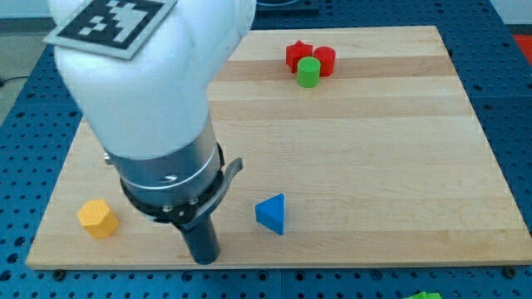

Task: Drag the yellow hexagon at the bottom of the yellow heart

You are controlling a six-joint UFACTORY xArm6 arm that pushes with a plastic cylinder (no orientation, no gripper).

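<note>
The yellow hexagon [98, 218] lies near the board's bottom left corner. No yellow heart shows; the arm's white and grey body [158, 108] hides much of the board's left half. My tip [205, 258] is at the end of the dark rod, near the board's bottom edge. It is to the right of the yellow hexagon and apart from it, and to the left of a blue triangle [273, 214].
At the view's top, a red star [298, 56], a red cylinder [325, 60] and a green cylinder [309, 72] stand bunched together. The wooden board [374, 149] lies on a blue table. A green piece [426, 295] peeks in at the bottom edge, off the board.
</note>
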